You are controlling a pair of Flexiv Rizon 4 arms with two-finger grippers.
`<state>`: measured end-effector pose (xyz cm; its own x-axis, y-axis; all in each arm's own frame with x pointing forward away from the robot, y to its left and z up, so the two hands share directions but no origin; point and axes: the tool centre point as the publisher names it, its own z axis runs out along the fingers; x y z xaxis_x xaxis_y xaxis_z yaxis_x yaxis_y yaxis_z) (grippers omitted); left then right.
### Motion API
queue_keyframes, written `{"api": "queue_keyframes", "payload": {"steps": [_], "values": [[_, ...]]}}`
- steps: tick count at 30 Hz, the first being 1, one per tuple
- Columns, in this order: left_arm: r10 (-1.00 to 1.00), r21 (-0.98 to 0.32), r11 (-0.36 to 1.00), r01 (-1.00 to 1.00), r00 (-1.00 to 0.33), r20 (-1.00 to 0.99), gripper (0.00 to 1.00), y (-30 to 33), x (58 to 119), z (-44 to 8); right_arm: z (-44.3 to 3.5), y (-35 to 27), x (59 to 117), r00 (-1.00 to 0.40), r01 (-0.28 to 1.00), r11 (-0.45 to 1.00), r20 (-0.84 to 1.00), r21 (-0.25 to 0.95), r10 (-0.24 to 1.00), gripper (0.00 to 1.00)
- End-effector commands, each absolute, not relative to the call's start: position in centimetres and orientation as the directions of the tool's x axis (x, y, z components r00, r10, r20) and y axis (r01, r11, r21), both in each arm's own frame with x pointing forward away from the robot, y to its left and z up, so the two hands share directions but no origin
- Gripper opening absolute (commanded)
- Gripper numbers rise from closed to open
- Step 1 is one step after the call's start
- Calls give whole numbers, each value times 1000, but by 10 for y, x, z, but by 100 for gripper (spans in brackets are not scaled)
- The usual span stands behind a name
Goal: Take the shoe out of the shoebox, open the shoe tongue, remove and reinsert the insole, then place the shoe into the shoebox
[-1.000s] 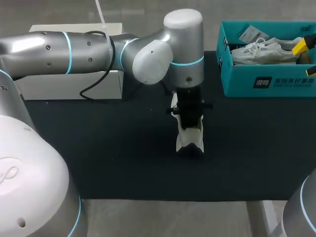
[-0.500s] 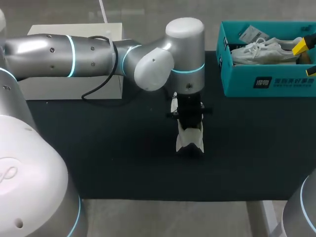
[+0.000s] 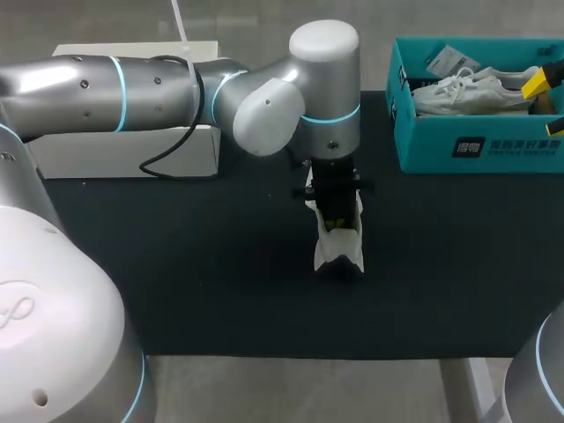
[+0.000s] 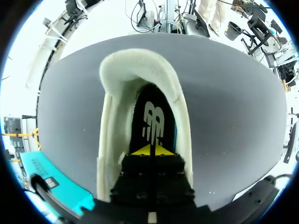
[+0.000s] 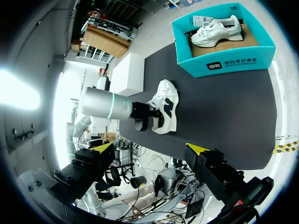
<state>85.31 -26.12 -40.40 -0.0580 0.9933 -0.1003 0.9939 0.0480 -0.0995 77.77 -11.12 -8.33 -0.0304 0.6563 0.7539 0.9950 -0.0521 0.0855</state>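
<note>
Since the earlier frame my left arm's wrist has drawn slightly back toward the table's (image 3: 220,264) far edge. The left gripper (image 4: 150,150) sits inside the shoe (image 4: 135,70) mid-table, tips together on the insole (image 4: 154,116). The right gripper (image 5: 150,148) hangs apart near the shoebox (image 3: 480,145) at the far right corner. Insole step, I judge; next needs a firm pinch and a straight lift

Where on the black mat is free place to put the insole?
Free: the black mat between the white sneaker and the white box; also between sneaker and teal cardboard shoebox. Crowded: around the sneaker, under the left arm.
</note>
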Motion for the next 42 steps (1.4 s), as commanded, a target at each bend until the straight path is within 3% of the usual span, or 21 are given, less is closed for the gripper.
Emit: {"api": "queue_keyframes", "payload": {"steps": [1, 23, 24, 25, 26, 28, 30, 32, 33, 42], "values": [[995, -96, 34, 995, -42, -86, 0, -270, 852, -419, -84, -111, 779, -29, 995, -51, 752, 84, 658, 100], [995, 45, 44, 998, -39, -95, 0, -268, 886, -378, -84, -111, 779, -29, 995, -51, 752, 84, 658, 100], [995, 47, 43, 998, -39, -91, 14, -268, 886, -378, -84, -111, 779, -29, 995, -51, 752, 84, 658, 100], [995, 48, 43, 998, -38, -89, 35, -268, 885, -378, -84, -111, 779, -29, 995, -51, 752, 84, 658, 100], [996, 45, 43, 998, -39, -85, 45, -268, 884, -378, -84, -111, 779, -29, 995, -51, 752, 84, 658, 100], [996, 44, 42, 998, -38, -84, 50, -267, 883, -377, -84, -111, 779, -29, 995, -51, 752, 84, 658, 100], [996, 39, 50, 998, -46, -82, 78, -266, 881, -376, -84, -111, 779, -29, 995, -51, 752, 84, 658, 100], [996, 48, 50, 998, -47, -80, 95, -266, 881, -375, -84, -111, 779, -29, 995, -51, 752, 84, 658, 100], [995, 46, 57, 997, -53, -81, 100, -266, 881, -375, -84, -111, 779, -29, 995, -51, 752, 84, 658, 100], [995, 56, 71, 996, -67, -79, 100, -269, 882, -367, -84, -111, 779, -29, 995, -51, 752, 84, 658, 100]]}}
